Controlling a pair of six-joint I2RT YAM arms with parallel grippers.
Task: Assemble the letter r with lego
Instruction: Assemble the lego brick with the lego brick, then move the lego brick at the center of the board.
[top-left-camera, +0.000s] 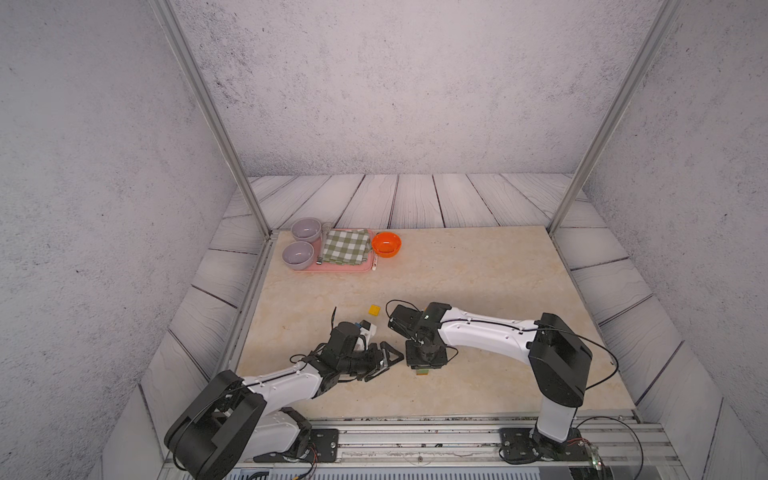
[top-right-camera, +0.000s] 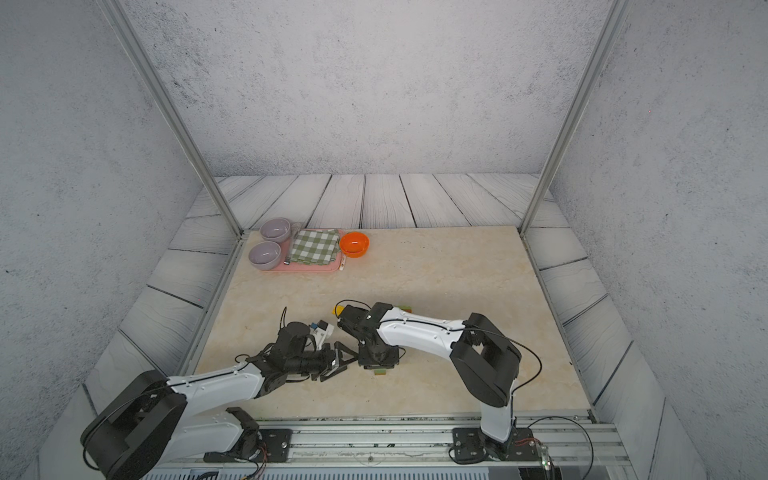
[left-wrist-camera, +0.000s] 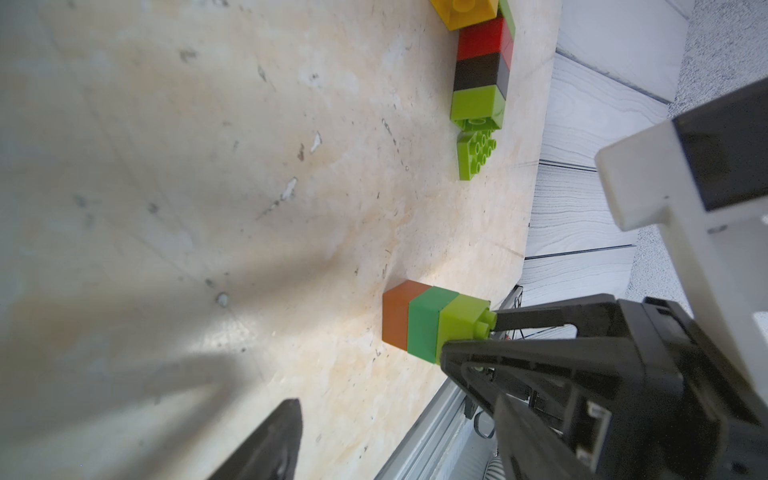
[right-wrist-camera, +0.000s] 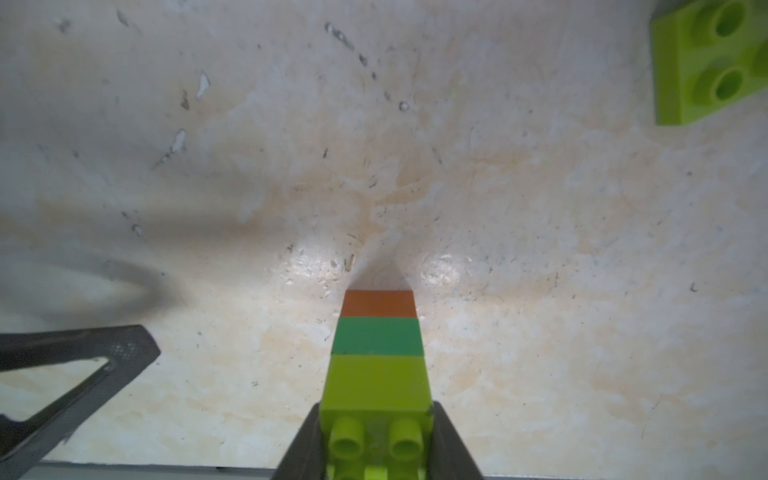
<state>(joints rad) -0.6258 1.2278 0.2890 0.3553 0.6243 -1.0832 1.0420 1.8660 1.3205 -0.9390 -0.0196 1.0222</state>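
Observation:
A lego stack (right-wrist-camera: 380, 353) stands upright on the table: brown-orange at the bottom, dark green in the middle, lime green on top. My right gripper (right-wrist-camera: 376, 444) points down and is shut on the lime top brick; in both top views only the stack's edge (top-left-camera: 422, 371) shows under it. My left gripper (top-left-camera: 386, 365) lies low just left of the stack, open, holding nothing; one of its fingers (right-wrist-camera: 83, 357) shows in the right wrist view. Farther back lies a row of yellow, red, black and lime bricks (left-wrist-camera: 478, 62) with a lime plate (left-wrist-camera: 476, 153) at its end.
A yellow brick (top-left-camera: 375, 311) pokes out beside the right arm's wrist. At the table's back left stand a pink tray (top-left-camera: 332, 268) with two grey bowls and a checked cloth, and an orange bowl (top-left-camera: 386, 244). A metal rail (top-left-camera: 415, 432) borders the table's front edge.

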